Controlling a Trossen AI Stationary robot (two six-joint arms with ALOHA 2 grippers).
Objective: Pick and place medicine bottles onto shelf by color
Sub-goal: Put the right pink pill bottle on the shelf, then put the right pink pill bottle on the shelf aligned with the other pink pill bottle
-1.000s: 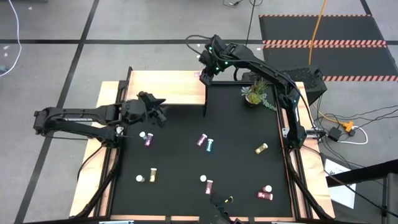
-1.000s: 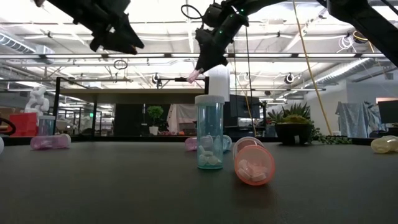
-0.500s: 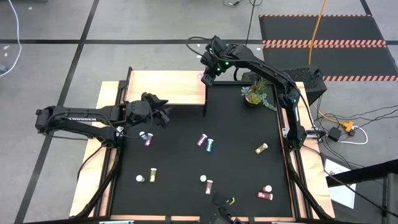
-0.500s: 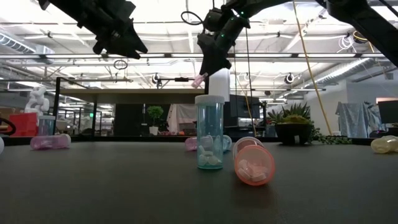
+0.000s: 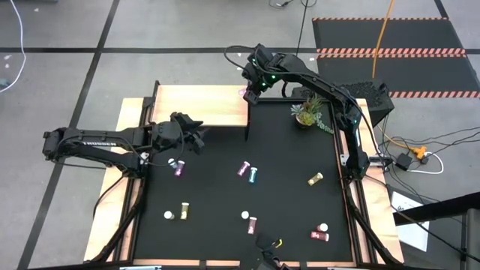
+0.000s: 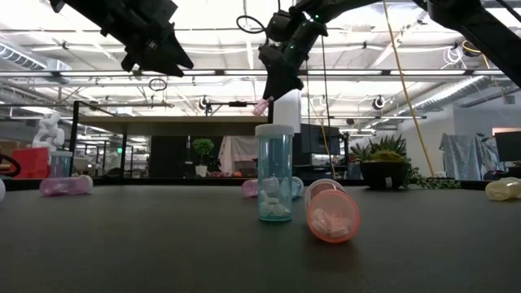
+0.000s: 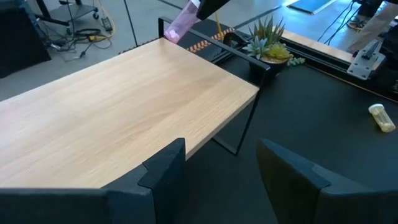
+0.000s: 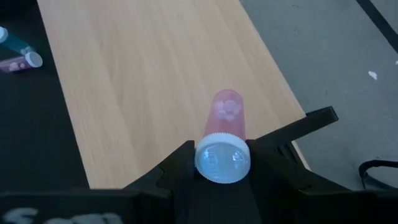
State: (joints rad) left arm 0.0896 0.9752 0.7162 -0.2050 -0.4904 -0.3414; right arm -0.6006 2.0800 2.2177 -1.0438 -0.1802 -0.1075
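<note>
Since a second ago: left gripper [image 5: 196, 136] shifted slightly toward table centre, right gripper [image 5: 247, 91] edged over shelf corner. Right gripper fingers clamped on white cap of pink bottle [image 8: 224, 114], bottle tilted above far right corner of shelf [image 5: 202, 105], not touching board. Left gripper fingers [image 7: 163, 169] parted, nothing between them, hovering at shelf's front edge. Remaining bottles scattered on black table [image 5: 285, 165]: magenta bottle [image 5: 178, 169] near left gripper, yellow bottle [image 5: 315, 179] toward right side. Potted plant [image 5: 308, 112] beside shelf.
</note>
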